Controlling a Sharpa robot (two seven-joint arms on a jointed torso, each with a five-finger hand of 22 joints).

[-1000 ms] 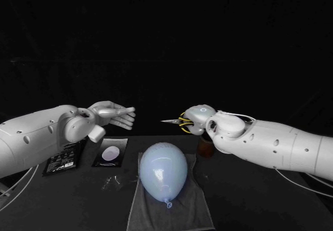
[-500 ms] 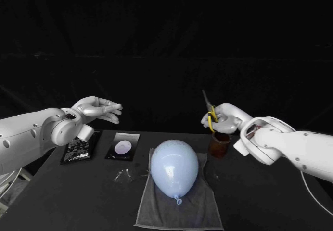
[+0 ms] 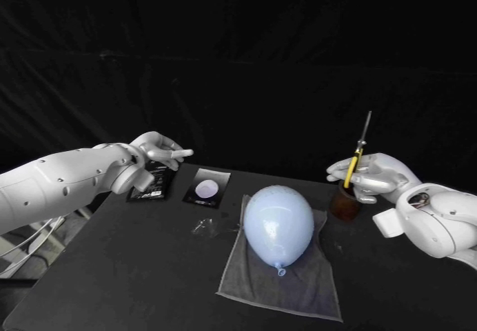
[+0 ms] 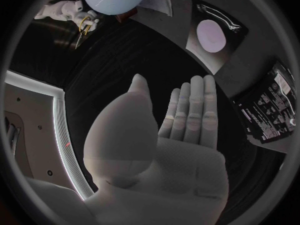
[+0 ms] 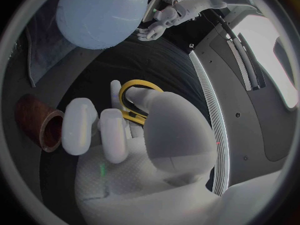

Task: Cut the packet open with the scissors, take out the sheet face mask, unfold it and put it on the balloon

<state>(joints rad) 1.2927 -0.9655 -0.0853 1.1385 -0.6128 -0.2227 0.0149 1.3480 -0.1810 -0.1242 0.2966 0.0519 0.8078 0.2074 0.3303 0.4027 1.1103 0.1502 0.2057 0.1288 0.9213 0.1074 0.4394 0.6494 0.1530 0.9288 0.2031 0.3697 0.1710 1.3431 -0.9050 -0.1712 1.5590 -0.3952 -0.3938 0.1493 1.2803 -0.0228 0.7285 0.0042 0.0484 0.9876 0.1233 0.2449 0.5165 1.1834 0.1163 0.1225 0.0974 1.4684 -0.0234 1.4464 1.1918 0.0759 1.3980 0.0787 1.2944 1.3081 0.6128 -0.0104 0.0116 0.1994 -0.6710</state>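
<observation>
A pale blue balloon lies on a grey cloth at the table's middle. Left of it lies a dark packet with a pale oval on its face. My left hand hovers above the table's far left with flat, empty fingers. My right hand grips the yellow-handled scissors, blades pointing up, just above a brown cup.
A second black packet with white print lies left of the first, partly behind my left hand. A small clear scrap sits on the table beside the cloth. The brown cup stands right of the balloon.
The camera has shifted. My right hand has turned the scissors from pointing sideways to upright and drawn them over the cup. My left hand's fingers have stayed extended.
</observation>
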